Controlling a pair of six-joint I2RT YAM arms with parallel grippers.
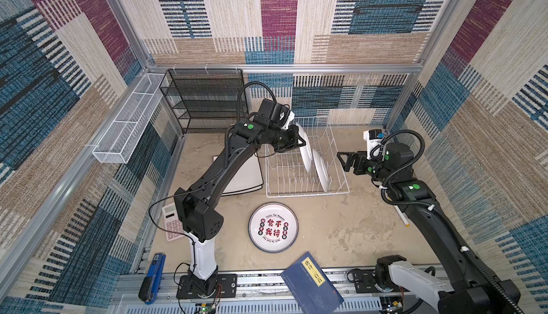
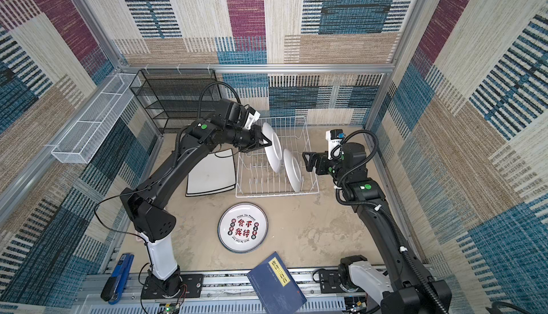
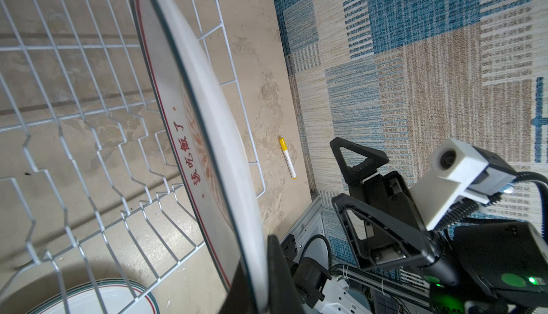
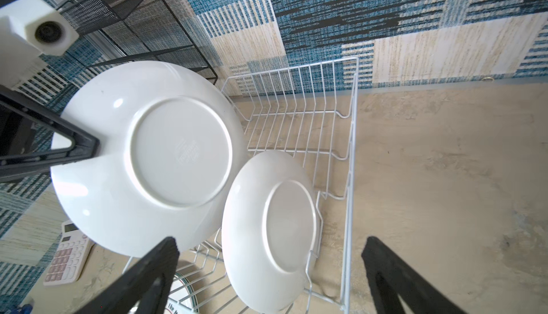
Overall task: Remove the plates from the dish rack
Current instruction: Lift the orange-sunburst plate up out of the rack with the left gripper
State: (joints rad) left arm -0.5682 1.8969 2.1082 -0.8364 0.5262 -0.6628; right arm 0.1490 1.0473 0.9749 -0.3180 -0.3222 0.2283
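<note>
Our left gripper [image 1: 299, 143] pinches the rim of a round white plate [image 1: 306, 152] at the white wire dish rack [image 1: 305, 194]; our right gripper [image 1: 342, 161] gapes wide beside it.

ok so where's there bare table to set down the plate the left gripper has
Biggest bare patch of table for the held plate: right of the printed plate, between the rack, the book and the marker. Crowded on the left: square plates and calculator under the left arm.
</note>
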